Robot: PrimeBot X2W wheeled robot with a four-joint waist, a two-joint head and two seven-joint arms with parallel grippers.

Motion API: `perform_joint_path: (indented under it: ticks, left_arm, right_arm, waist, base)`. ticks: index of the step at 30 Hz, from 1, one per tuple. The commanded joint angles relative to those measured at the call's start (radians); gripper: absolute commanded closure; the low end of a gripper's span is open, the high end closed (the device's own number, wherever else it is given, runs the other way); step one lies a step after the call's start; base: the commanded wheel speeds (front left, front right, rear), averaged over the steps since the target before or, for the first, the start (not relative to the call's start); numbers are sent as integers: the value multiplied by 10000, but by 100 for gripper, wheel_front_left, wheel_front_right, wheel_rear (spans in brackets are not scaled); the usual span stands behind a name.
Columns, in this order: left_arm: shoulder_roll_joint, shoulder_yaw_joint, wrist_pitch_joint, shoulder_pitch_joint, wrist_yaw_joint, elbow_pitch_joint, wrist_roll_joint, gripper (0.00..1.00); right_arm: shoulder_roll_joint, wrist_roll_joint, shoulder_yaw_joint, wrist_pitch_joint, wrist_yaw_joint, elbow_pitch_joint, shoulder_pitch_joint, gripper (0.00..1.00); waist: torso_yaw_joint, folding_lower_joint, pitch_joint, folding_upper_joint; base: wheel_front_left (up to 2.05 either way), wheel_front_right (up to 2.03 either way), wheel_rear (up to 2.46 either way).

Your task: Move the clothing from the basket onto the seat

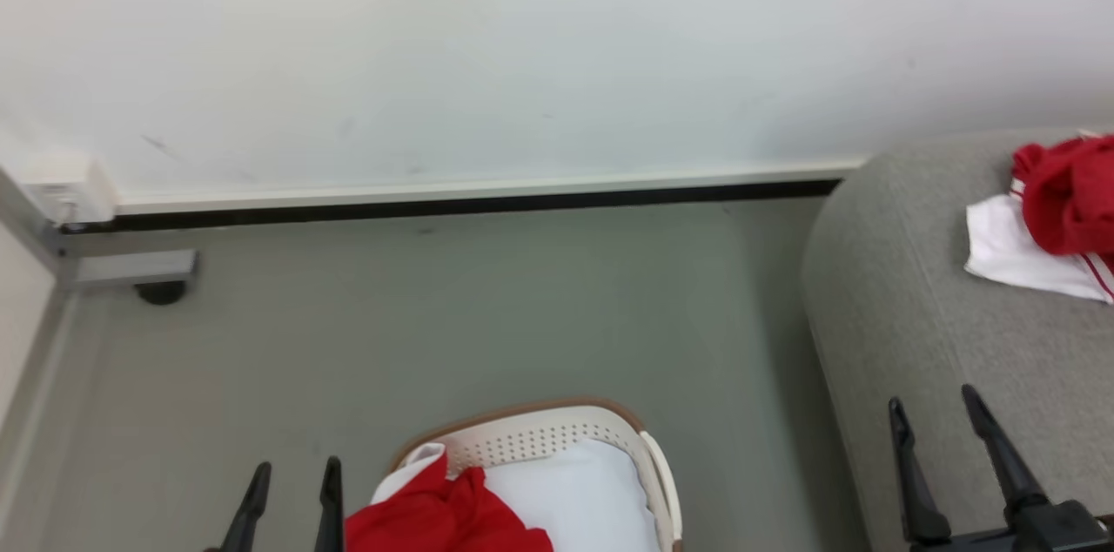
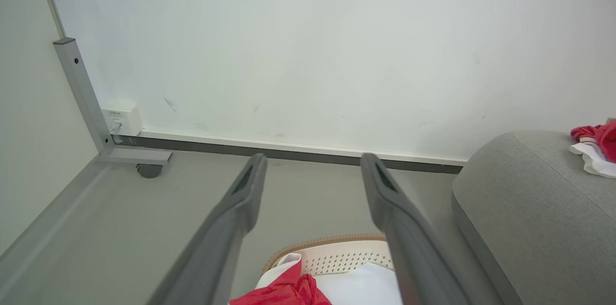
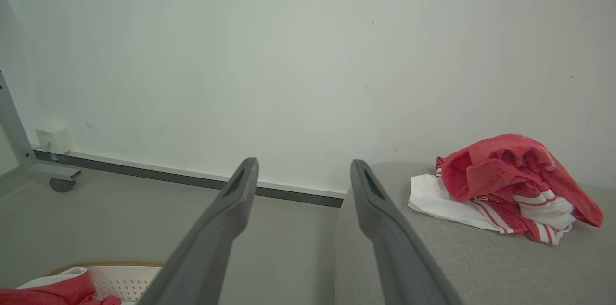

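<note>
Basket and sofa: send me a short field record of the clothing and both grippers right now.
basket: on the floor, to the robot's left of the sofa
in basket: red garment and a pale sheet
on sofa: red and white garment, heaped
left gripper: open, empty, beside the basket
right gripper: open, empty, by the sofa
task: not finished

The grey floor [image 1: 479,317] carried the white perforated laundry basket [image 1: 540,434], a metal frame foot [image 1: 130,269] on a caster near the wall, and the light grey sofa [image 1: 914,317]. On the sofa lay a bunched red-and-white garment [image 1: 1062,204].
</note>
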State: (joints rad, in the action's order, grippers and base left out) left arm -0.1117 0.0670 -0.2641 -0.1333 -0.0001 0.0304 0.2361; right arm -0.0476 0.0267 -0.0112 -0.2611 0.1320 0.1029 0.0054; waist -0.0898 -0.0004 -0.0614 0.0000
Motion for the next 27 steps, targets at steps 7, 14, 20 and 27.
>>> perform_joint_path:
  ticks: [7, 14, 20, 27]
  left_arm:
    - [287, -566, -5, -354, -502, 119, -457, 0]
    - [452, -879, -5, -72, -802, 314, -731, 0]
    - [263, -782, -5, 856, -906, 1554, -1133, 0]
    - [-246, -197, 761, 2666, -954, 3541, -1790, 0]
  right_arm:
    - [-22, 594, 417, -14, -25, 275, 340, 0]
    - [-21, 605, 802, -14, -25, 336, -88, 0]
    - [-17, 566, 1224, -14, -25, 310, -746, 0]
    - [-15, 884, 1567, -14, -25, 195, -1480, 0]
  waist:
    - [501, 4, 406, 0]
    - [132, 4, 16, 0]
    - [-312, 4, -1024, 0]
    - [-636, 4, -2388, 0]
  base:
    - [0, 0, 0]
    - [0, 0, 0]
    - [0, 0, 0]
    - [0, 0, 0]
